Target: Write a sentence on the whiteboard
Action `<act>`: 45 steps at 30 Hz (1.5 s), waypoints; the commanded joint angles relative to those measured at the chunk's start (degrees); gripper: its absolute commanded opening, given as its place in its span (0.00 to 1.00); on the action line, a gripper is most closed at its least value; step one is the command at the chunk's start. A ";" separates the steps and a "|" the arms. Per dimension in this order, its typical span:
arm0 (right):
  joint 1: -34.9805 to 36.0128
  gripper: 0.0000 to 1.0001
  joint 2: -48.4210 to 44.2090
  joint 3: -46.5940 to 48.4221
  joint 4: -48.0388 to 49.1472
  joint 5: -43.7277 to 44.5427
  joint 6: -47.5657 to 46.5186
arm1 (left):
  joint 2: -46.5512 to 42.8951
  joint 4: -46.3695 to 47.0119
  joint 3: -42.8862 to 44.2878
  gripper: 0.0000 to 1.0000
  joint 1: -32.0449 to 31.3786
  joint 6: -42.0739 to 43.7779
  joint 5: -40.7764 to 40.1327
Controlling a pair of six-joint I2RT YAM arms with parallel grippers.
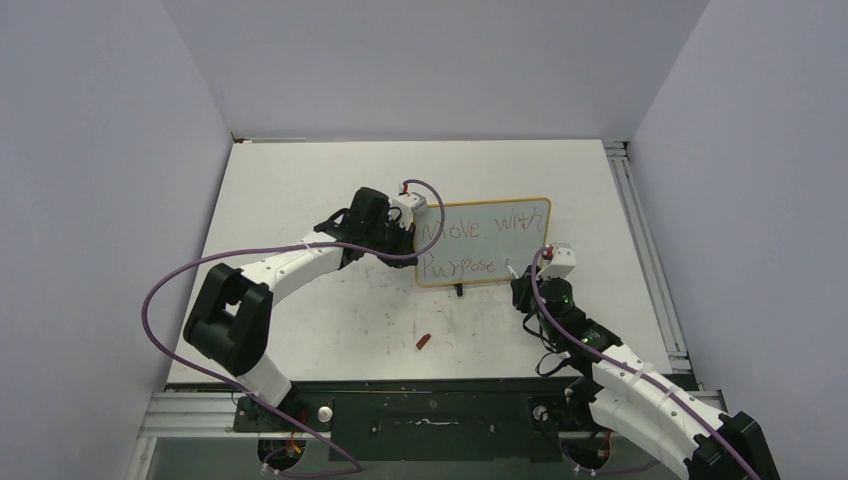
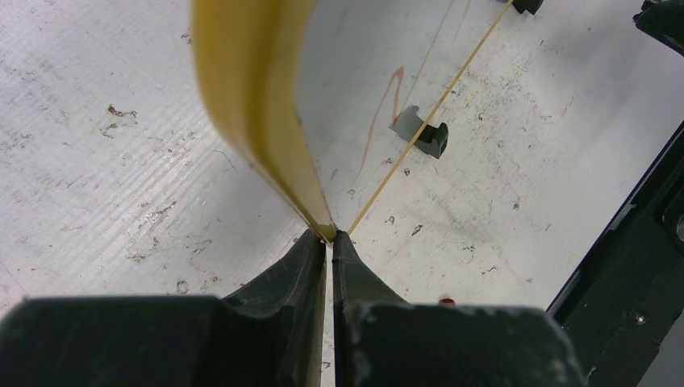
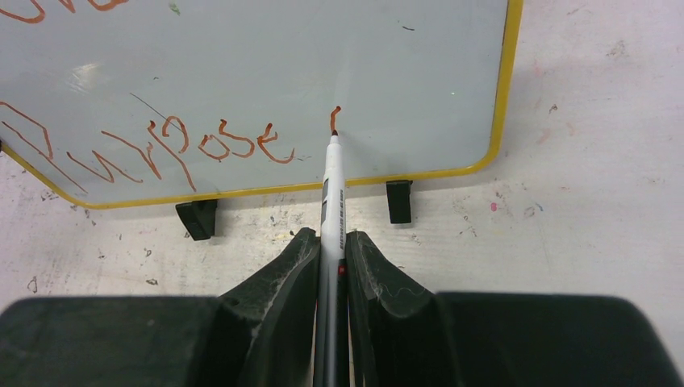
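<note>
Whiteboard point(image 1: 483, 245), small and rectangular with a pale glossy face and a thin yellow frame, stands on two black feet point(image 3: 398, 201) on the white table point(image 1: 300, 180), slightly toward 3 o'clock from its centre. At the board's 9 o'clock edge the left gripper point(image 2: 329, 240) is clenched on the frame. At its 5 o'clock the right gripper point(image 3: 332, 246) grasps a white marker point(image 3: 333, 181). The marker's tip touches a short stroke after the reddish-brown handwritten sentence point(image 3: 242, 145) "Move with Purpose". A small red cap point(image 1: 423, 341) lies apart at 7 o'clock.

Whiteboard point(image 1: 520, 250) pale grey-white, yellow frame, black feet; sentence point(image 1: 455, 267) reddish-orange; marker point(image 3: 333, 185) white; table point(image 1: 330, 180) white, dark-speckled.
</note>
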 commanded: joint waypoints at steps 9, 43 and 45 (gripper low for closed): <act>-0.41 0.05 -1.21 1.08 3.78 2.90 -1.20 | -1.96 1.01 3.35 0.00 0.04 0.08 1.41; -0.71 0.05 0.13 1.00 2.36 5.21 0.42 | -2.24 1.04 3.34 0.00 0.04 0.08 1.36; -0.71 0.05 0.88 1.00 2.31 4.57 0.74 | -2.24 1.03 3.35 0.00 0.04 0.08 1.37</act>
